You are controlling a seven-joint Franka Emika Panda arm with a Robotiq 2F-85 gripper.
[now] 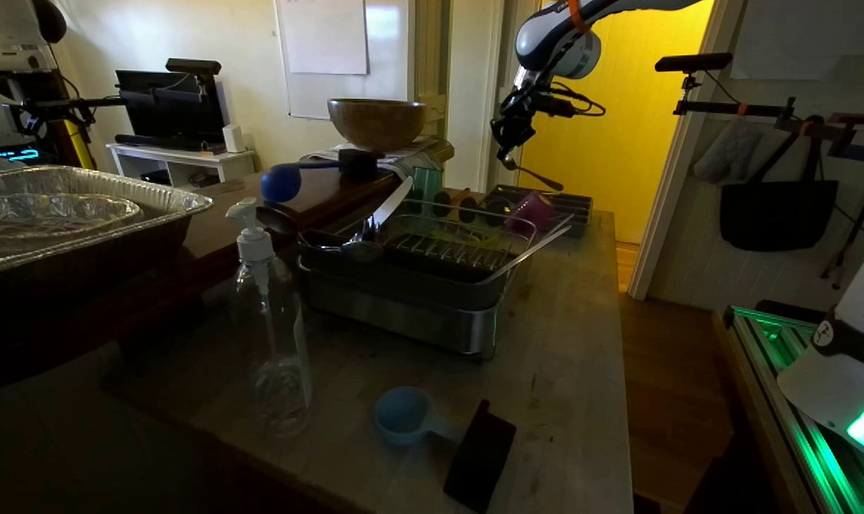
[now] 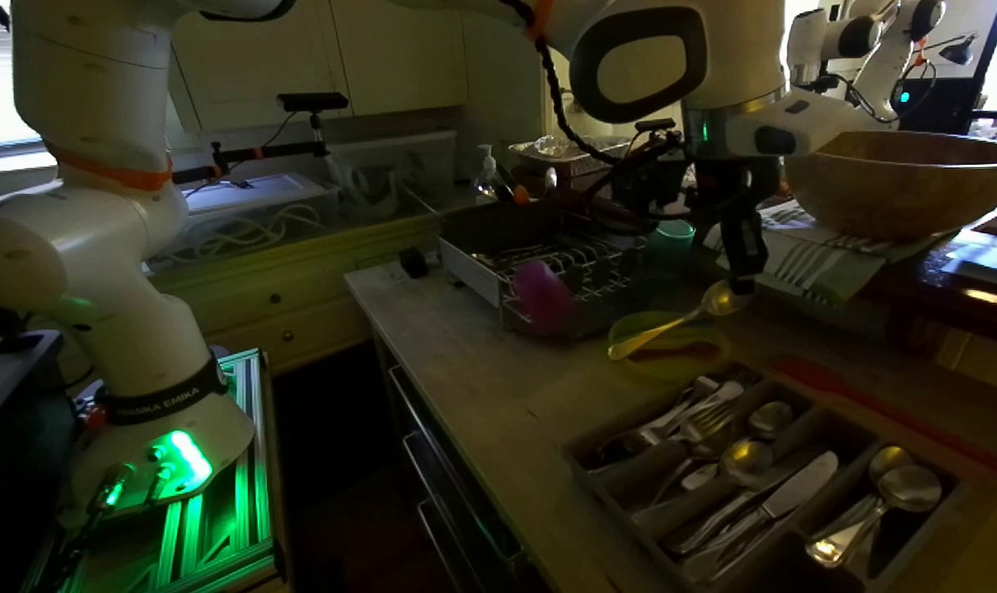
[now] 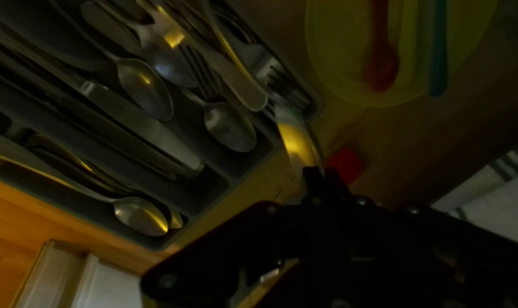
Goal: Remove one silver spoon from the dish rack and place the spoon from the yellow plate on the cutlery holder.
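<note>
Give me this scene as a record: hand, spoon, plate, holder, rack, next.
hand: shut on spoon, at its bowl end
spoon: silver, in the air, not yet in holder
plate: yellow, on counter; carries red spoon, yellow utensil, blue utensil
holder: grey; spoons, forks, knives inside
rack: pink cup at one end
next: probably lower spoon into holder

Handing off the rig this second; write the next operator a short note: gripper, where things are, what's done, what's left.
Gripper: shut on a silver spoon by its bowl end, held in the air.
Yellow plate: red spoon on it.
Cutlery tray: beside the plate, held spoon not yet in it.
Dish rack: past the plate from the tray, metal cutlery at one end.
Done: spoon gripped, clear of the rack; its origin doesn't show.
Left: probably lower it into the tray and release.
</note>
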